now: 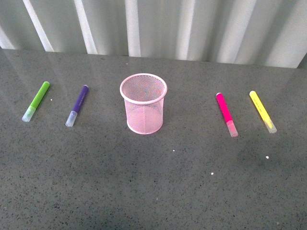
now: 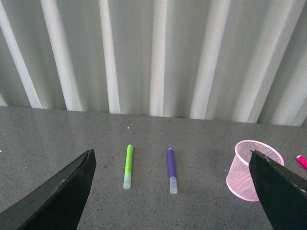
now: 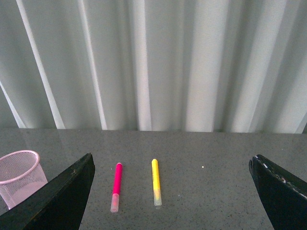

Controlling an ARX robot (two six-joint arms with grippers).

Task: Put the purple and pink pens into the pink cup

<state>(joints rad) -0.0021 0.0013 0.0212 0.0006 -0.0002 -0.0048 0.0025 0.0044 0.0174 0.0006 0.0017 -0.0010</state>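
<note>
Nothing is in the cup yet: both pens lie flat on the grey speckled table (image 1: 153, 191).

The left gripper (image 2: 171, 154) is spread wide and empty. Nearest the table's left edge lies a lime-green marker (image 1: 36, 101), then the dark purple highlighter pen (image 1: 77, 105) with its pale cap. The pale pink wire-mesh cup (image 1: 143, 103) stands upright mid-table, apparently empty, though the mesh blurs its inside. Right of it lie the magenta-pink highlighter pen (image 1: 226, 114) and a yellow marker (image 1: 262, 111) toward the right edge. The right gripper (image 3: 172, 155) is equally wide and empty. Both insertions remain. Nothing blocks either path, though each pen's near neighbour invites a mistaken pick.
</note>
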